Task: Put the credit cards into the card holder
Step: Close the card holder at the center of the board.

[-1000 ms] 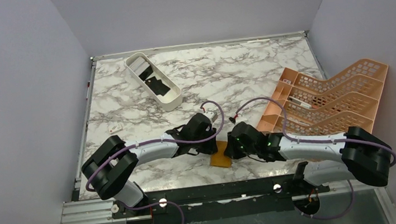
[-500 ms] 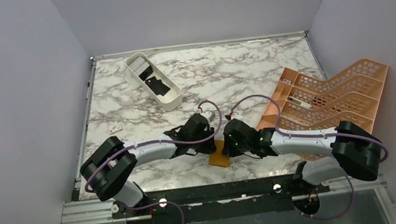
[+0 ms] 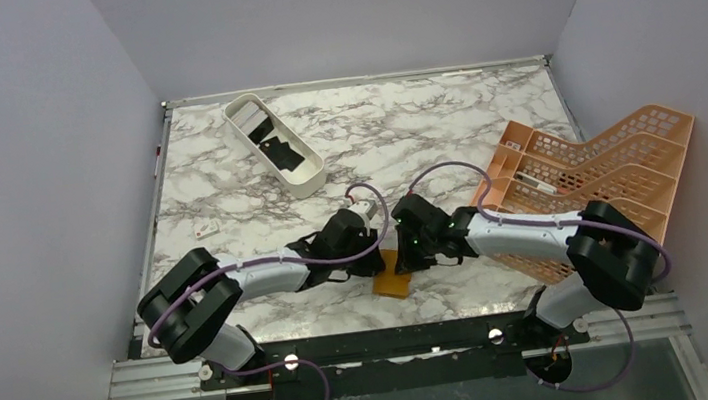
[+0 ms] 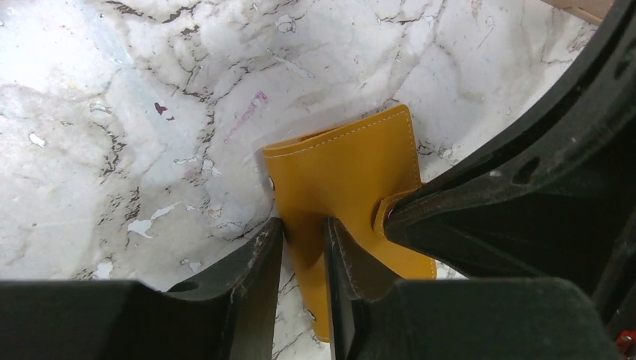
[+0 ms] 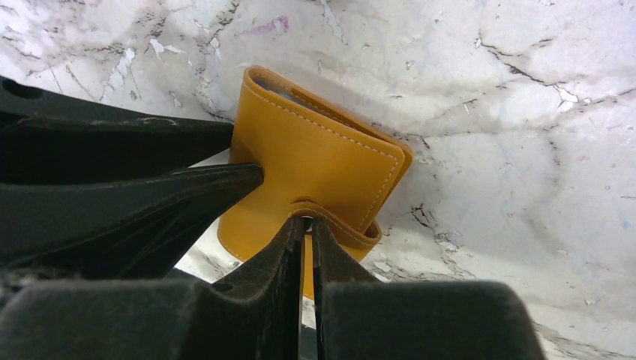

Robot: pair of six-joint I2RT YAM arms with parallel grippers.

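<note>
The card holder [image 3: 393,279] is an orange-tan leather wallet lying near the table's front edge, between both grippers. My left gripper [image 3: 373,255] is part open around the wallet's left edge; in the left wrist view the leather [image 4: 352,169] runs between its fingers [image 4: 259,262]. My right gripper [image 3: 407,254] is shut on a stitched flap of the wallet [image 5: 315,161], with the jaws almost touching. The wallet is folded, its inside hidden. The credit cards, black [image 3: 282,152] and grey [image 3: 246,122], lie in the white oval tray [image 3: 308,180] at the back left.
A large orange lattice rack [image 3: 590,183] stands at the right, next to the right arm. A small white object [image 3: 205,229] lies near the left edge. Grey walls enclose the marble table [image 3: 422,122] on three sides.
The right wrist has moved left and away from the front edge, closer to the left gripper. The left wrist shifted slightly left. The wallet has stayed nearly in place.
</note>
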